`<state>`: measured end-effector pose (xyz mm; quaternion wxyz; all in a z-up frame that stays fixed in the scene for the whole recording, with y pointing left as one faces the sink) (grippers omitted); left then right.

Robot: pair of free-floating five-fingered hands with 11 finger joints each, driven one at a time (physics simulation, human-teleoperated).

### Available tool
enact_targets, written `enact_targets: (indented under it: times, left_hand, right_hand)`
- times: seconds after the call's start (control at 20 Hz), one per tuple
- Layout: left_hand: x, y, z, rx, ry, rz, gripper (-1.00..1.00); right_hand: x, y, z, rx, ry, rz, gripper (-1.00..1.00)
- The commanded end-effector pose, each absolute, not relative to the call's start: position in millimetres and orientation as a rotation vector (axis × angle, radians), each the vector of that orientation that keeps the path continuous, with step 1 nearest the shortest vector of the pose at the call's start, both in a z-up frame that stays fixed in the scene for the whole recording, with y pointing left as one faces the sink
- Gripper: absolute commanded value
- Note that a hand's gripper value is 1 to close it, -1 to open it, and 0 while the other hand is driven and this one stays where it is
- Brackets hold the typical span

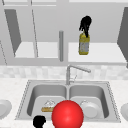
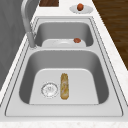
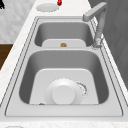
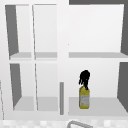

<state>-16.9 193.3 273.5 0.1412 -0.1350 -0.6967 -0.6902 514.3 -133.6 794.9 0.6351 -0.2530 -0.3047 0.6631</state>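
Observation:
A yellow bottle (image 1: 84, 44) stands upright on the right half of the open wall cabinet's lower shelf (image 1: 105, 53). My right hand (image 1: 85, 23) sits on top of it, fingers curled down round its neck. The upper view has the same bottle (image 4: 84, 98) with the right hand (image 4: 84, 77) on its cap. My left hand (image 1: 39, 121) hangs low at the sink's front rim, left of a big red ball (image 1: 67, 114). A bread roll (image 2: 64, 85) lies in the left basin beside the drain (image 2: 49, 89).
A white plate (image 3: 63, 93) lies in the right basin, with a small reddish thing (image 2: 77, 40) at its front edge. The faucet (image 1: 75, 68) swings right over the divider. Plates sit on the counter at left (image 1: 3, 108) and right (image 2: 80, 9). A cabinet door edge (image 1: 61, 45) juts out.

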Motion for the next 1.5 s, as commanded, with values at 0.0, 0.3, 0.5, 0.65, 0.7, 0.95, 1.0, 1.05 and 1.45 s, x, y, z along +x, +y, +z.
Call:
enact_targets:
  times: [0.0, 0.3, 0.5, 0.65, 0.7, 0.95, 1.0, 1.05, 1.45]
  left_hand:
    - [-17, 193, 274, -0.390, -2.012, -1.993, 0.00]
    - [-17, 193, 274, -0.390, -2.012, -1.993, 0.00]
    - [-17, 193, 274, -0.390, -2.012, -1.993, 0.00]
    - [-17, 193, 274, -0.390, -2.012, -1.993, 0.00]
    - [-17, 193, 274, -0.390, -2.012, -1.993, 0.00]
    - [-17, 193, 274, -0.390, -2.012, -1.993, 0.00]
    - [-17, 193, 274, -0.390, -2.012, -1.993, 0.00]
    - [-17, 193, 274, -0.390, -2.012, -1.993, 0.00]
    - [-17, 193, 274, -0.390, -2.012, -1.993, 0.00]
  right_hand:
    - [514, -134, 795, -0.573, -0.695, 1.521, -1.00]
    - [514, -134, 790, -0.579, -0.696, 1.519, -1.00]
    - [514, -134, 782, -0.579, -0.698, 1.520, -1.00]
    - [514, -134, 775, -0.579, -0.699, 1.519, -1.00]
    - [514, -134, 774, -0.579, -0.699, 1.519, -1.00]
    - [514, -134, 766, -0.577, -0.699, 1.520, -1.00]
    - [514, -134, 766, -0.579, -0.700, 1.520, -1.00]
    - [515, -134, 765, -0.581, -0.702, 1.520, -1.00]
    - [516, -134, 759, -0.595, -0.718, 1.518, -1.00]
